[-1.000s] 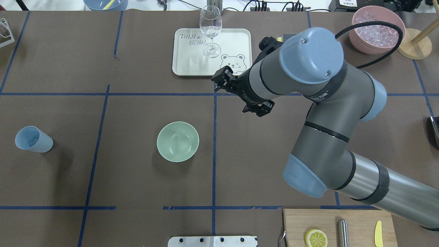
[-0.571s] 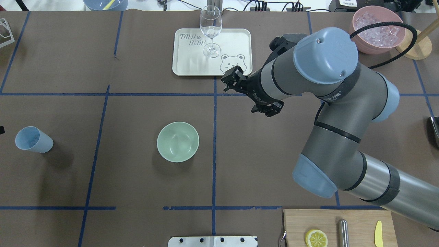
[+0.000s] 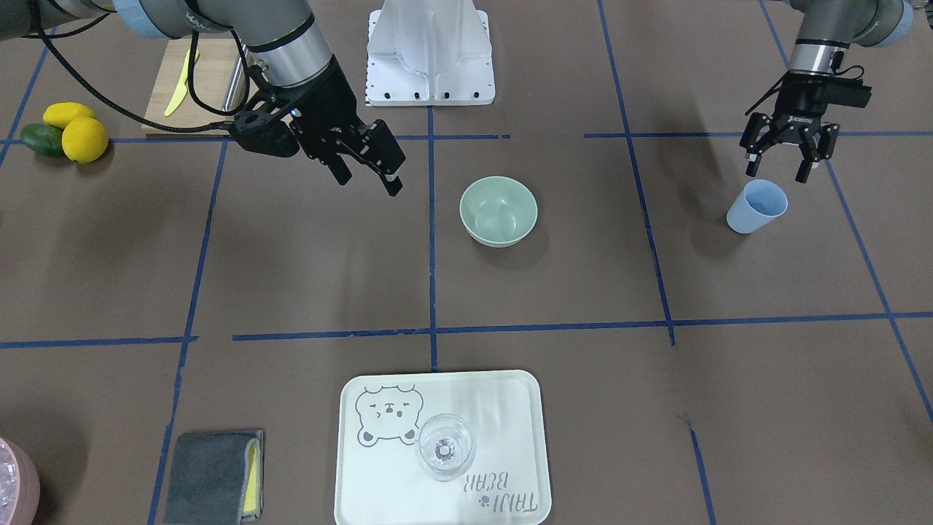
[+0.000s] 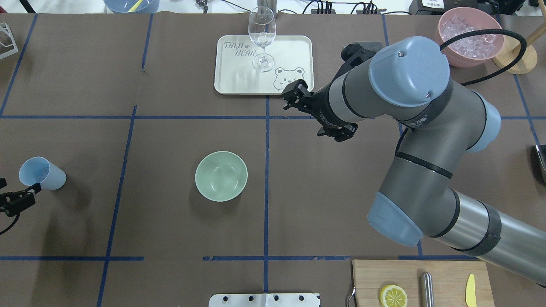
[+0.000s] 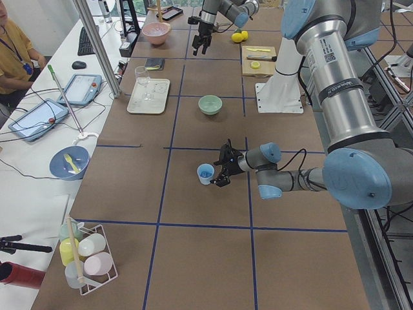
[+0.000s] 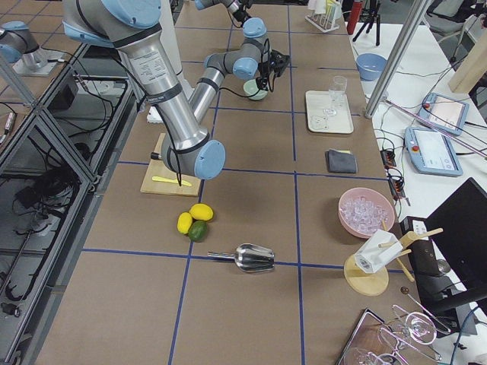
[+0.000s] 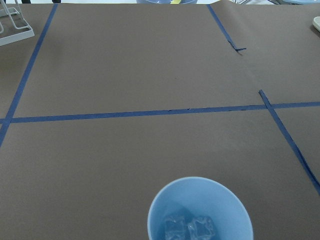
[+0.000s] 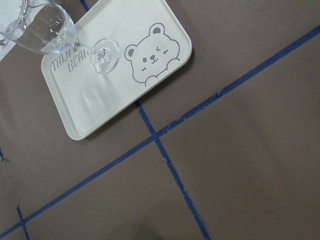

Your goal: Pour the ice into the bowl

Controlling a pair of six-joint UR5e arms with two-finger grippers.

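Observation:
The mint-green bowl (image 4: 221,175) stands mid-table and I see no ice in it; it also shows in the front view (image 3: 498,211). A light blue cup (image 3: 758,205) at the table's left holds a few clear ice cubes (image 7: 189,229). My left gripper (image 3: 775,173) is open and empty, just on the robot's side of the cup's rim and apart from it. My right gripper (image 3: 368,184) is open and empty, raised over the table to the right of the bowl. More ice (image 4: 467,34) fills a pink container (image 4: 452,59) at the far right.
A wine glass (image 4: 261,38) stands on a cream tray (image 4: 239,81) beyond the bowl. A cutting board (image 4: 371,277) with a lemon slice, a metal handle and a yellow knife lies near right. A grey cloth (image 3: 211,474), whole fruit (image 3: 73,135) and a metal scoop (image 6: 255,257) lie on the right side.
My right arm has barely moved, its gripper still open. My left gripper has come into the overhead view at the left edge, close to the blue cup.

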